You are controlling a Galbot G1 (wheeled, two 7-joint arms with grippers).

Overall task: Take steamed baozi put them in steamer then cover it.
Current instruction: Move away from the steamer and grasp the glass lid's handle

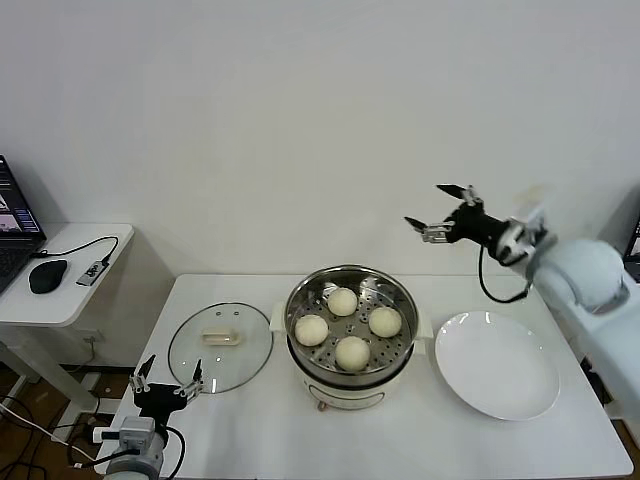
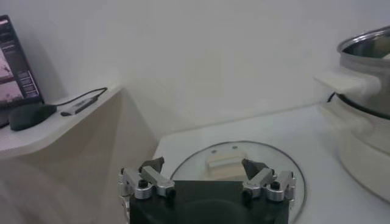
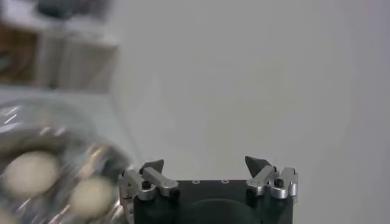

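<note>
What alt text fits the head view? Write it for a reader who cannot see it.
Four steamed baozi sit in an uncovered steamer at the centre of a white table. The glass cover lies flat to its left, an empty white plate to its right. The left end effector hovers open near the cover; the right end effector is raised, open, holding nothing.

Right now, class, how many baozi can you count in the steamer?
4, all on the steamer's tray: back, left, right, front. None seem hidden.
</note>
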